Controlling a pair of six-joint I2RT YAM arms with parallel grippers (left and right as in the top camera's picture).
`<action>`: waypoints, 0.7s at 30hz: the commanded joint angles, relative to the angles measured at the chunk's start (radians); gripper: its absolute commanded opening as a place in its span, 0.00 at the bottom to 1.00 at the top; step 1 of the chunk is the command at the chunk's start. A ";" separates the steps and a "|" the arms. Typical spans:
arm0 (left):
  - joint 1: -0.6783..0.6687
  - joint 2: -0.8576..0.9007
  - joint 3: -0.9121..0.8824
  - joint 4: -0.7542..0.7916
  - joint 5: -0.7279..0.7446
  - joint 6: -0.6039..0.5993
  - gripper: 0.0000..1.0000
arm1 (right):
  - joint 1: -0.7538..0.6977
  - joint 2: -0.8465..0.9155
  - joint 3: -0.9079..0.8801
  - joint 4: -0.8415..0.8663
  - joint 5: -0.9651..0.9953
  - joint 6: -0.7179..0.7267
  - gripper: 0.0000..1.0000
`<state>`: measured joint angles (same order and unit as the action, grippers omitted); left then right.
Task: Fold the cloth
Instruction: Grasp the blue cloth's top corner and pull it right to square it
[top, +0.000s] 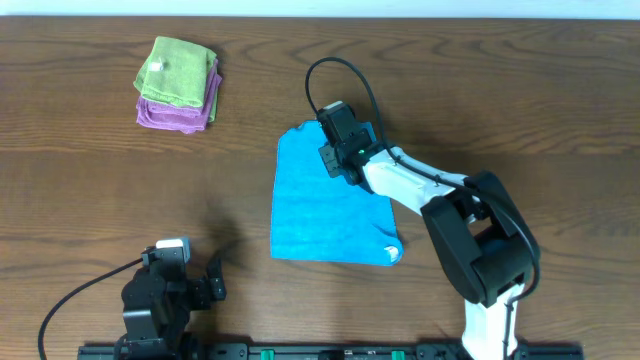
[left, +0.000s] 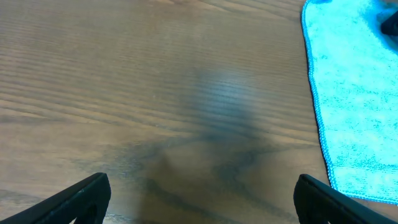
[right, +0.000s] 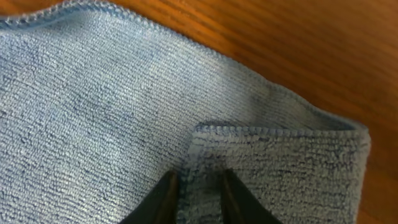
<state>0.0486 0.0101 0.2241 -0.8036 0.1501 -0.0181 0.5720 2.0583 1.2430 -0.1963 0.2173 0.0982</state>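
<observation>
A blue cloth (top: 325, 205) lies flat on the wooden table at centre. My right gripper (top: 340, 160) is over its far right part, closing on a folded-over corner of the cloth (right: 273, 168); the fingertips (right: 198, 186) are still slightly apart at the fold's edge. The cloth's left edge shows in the left wrist view (left: 354, 93). My left gripper (left: 199, 196) is open and empty, low over bare wood to the left of the cloth, near the front edge (top: 200, 285).
A stack of folded green and purple cloths (top: 178, 83) sits at the far left. A black cable (top: 335, 75) loops above the right arm. The cloth's near right corner (top: 392, 253) is curled up.
</observation>
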 joint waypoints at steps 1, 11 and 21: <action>-0.005 -0.006 -0.008 -0.060 -0.012 0.023 0.95 | -0.011 0.003 0.018 0.005 0.012 -0.002 0.21; -0.005 -0.006 -0.008 -0.060 -0.012 0.023 0.95 | -0.011 -0.006 0.020 -0.005 0.107 -0.002 0.01; -0.005 -0.006 -0.008 -0.060 -0.012 0.023 0.95 | -0.014 -0.134 0.020 -0.138 0.369 0.002 0.01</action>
<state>0.0486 0.0101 0.2241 -0.8032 0.1501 -0.0181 0.5701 1.9720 1.2438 -0.3199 0.4820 0.0975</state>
